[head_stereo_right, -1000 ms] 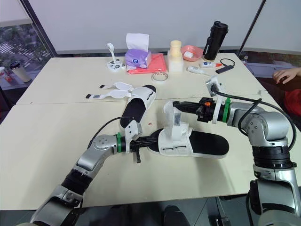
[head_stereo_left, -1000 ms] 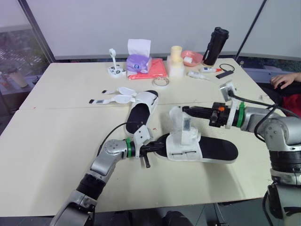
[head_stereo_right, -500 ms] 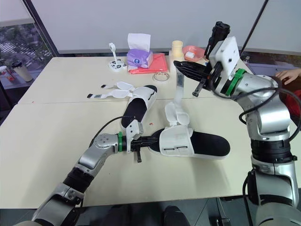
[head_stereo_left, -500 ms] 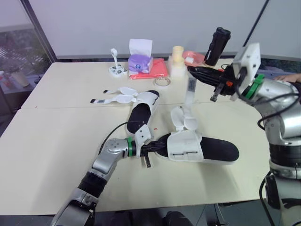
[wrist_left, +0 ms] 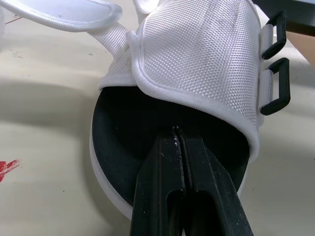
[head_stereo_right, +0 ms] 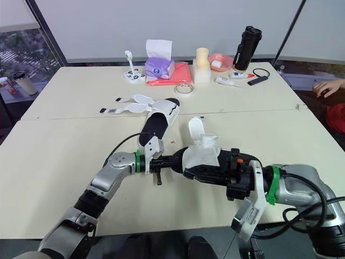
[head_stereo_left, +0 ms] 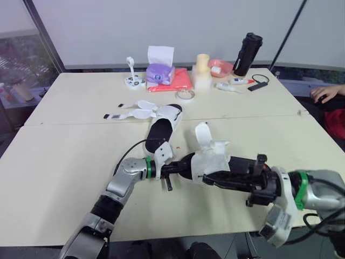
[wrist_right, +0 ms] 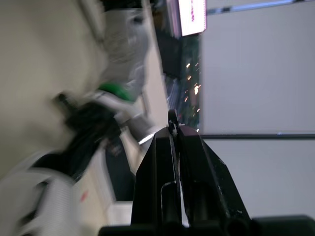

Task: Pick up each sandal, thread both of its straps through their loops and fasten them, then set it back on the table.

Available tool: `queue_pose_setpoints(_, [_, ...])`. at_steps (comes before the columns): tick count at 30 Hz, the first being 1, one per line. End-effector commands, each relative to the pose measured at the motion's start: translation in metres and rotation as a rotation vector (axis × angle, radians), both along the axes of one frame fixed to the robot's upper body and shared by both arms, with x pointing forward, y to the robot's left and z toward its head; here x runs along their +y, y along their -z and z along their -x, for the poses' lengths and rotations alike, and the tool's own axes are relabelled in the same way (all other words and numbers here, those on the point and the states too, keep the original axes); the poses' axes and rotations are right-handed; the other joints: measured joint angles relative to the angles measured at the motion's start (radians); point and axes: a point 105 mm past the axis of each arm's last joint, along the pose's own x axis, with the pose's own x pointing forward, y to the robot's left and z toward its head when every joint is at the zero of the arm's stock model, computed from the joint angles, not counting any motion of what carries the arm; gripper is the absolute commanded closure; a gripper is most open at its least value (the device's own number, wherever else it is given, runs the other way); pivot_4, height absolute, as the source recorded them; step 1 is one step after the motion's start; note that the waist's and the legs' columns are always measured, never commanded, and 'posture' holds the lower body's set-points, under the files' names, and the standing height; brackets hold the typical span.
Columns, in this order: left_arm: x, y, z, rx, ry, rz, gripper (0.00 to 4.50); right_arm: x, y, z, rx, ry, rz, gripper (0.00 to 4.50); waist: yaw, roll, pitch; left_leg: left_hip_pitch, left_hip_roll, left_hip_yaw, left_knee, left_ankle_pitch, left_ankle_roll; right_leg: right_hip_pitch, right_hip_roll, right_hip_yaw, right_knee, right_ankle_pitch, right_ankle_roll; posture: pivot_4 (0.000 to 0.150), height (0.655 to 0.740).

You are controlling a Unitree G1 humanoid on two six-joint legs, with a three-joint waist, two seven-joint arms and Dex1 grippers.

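The right tool (head_stereo_right: 197,174), fingers pressed together, is held well above the near sandal (head_stereo_left: 211,159). That sandal is resting on the worktop (head_stereo_left: 64,162) with one strap flap (head_stereo_left: 202,134) standing up unfastened. The left tool (wrist_left: 176,132), also pressed together, is touching the black insole at the toe opening. Farther back, the second sandal (head_stereo_left: 160,129) is lying with both straps (head_stereo_left: 129,114) spread open. Beyond it, a tissue box (head_stereo_left: 159,71) is standing.

Arms stretched toward each other; left tool (wrist_left: 175,132) and right tool (wrist_right: 174,130) closed
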Motion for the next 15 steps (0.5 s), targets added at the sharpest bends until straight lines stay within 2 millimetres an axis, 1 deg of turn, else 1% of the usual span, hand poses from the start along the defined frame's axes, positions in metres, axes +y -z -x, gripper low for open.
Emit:
queue_pose_setpoints(1, [-0.002,0.024,0.005,0.067,0.005,-0.063,4.48,-0.005,0.002,-0.003,-0.039,0.016,-0.021,4.2,0.001,0.0,0.0,0.003,0.0,0.0,0.0,0.0,0.0,0.003,0.0,0.0,0.0,0.0,0.0,0.15,0.74])
queue_pose_setpoints(3, [-0.003,0.023,0.005,0.066,0.007,-0.06,4.48,-0.009,0.012,-0.003,0.001,0.037,-0.01,3.58,0.005,-0.001,0.001,0.009,-0.001,-0.001,-0.001,0.0,0.0,0.01,0.0,0.0,-0.002,0.0,0.0,0.15,0.74])
queue_pose_setpoints(4, [-0.003,0.023,0.004,0.066,0.006,-0.06,4.48,-0.012,0.017,-0.002,0.02,0.047,-0.01,3.18,0.006,-0.001,0.001,0.01,-0.001,-0.001,-0.002,0.0,0.0,0.01,0.0,0.0,-0.002,0.0,0.0,0.15,0.74])
queue_pose_setpoints(5, [-0.003,0.023,0.004,0.066,0.006,-0.06,4.48,-0.013,0.02,-0.001,0.028,0.053,-0.005,2.58,0.008,-0.001,0.001,0.01,-0.002,-0.001,-0.003,0.0,0.0,0.01,-0.001,0.0,-0.003,0.0,0.0,0.15,0.74])
queue_pose_setpoints(6, [-0.002,0.023,0.004,0.066,0.005,-0.061,4.48,-0.014,0.02,0.0,0.027,0.061,-0.022,2.14,0.008,-0.001,0.001,0.01,-0.002,-0.001,-0.004,0.0,0.0,0.01,-0.001,0.0,-0.004,0.0,0.0,0.15,0.74])
queue_pose_setpoints(7, [-0.002,0.023,0.004,0.065,0.004,-0.061,4.48,-0.016,0.024,0.0,0.045,0.078,-0.019,1.55,0.008,-0.001,0.001,0.01,-0.002,0.0,-0.005,0.0,0.0,0.01,-0.002,0.0,-0.004,0.0,0.0,0.15,0.74])
queue_pose_setpoints(9, [-0.001,0.023,0.004,0.064,-0.001,-0.059,4.48,-0.025,0.036,0.001,0.116,0.145,-0.008,0.6,0.01,-0.001,0.0,0.01,-0.003,-0.001,-0.007,0.0,0.0,0.01,-0.002,0.0,-0.004,0.0,0.0,0.15,0.74])
queue_pose_setpoints(12, [0.0,0.023,0.004,0.065,-0.011,-0.056,4.48,-0.045,0.057,0.007,0.203,0.225,0.039,0.6,0.013,-0.001,0.0,0.011,-0.003,-0.001,-0.009,0.001,-0.001,0.01,-0.002,0.0,-0.005,0.0,0.0,0.15,0.74])
queue_pose_setpoints(13, [0.001,0.023,0.004,0.066,-0.013,-0.056,4.48,-0.052,0.06,0.006,0.226,0.261,0.029,0.6,0.013,-0.001,0.0,0.011,-0.003,0.0,-0.009,0.001,-0.001,0.01,-0.002,0.0,-0.005,0.0,0.0,0.15,0.74])
queue_pose_setpoints(15, [0.001,0.024,0.004,0.067,-0.014,-0.058,4.48,-0.065,0.06,-0.002,0.261,0.351,-0.015,0.6,0.01,-0.001,0.001,0.011,-0.003,0.0,-0.009,0.001,-0.001,0.01,-0.002,0.0,-0.005,0.0,0.0,0.15,0.74])
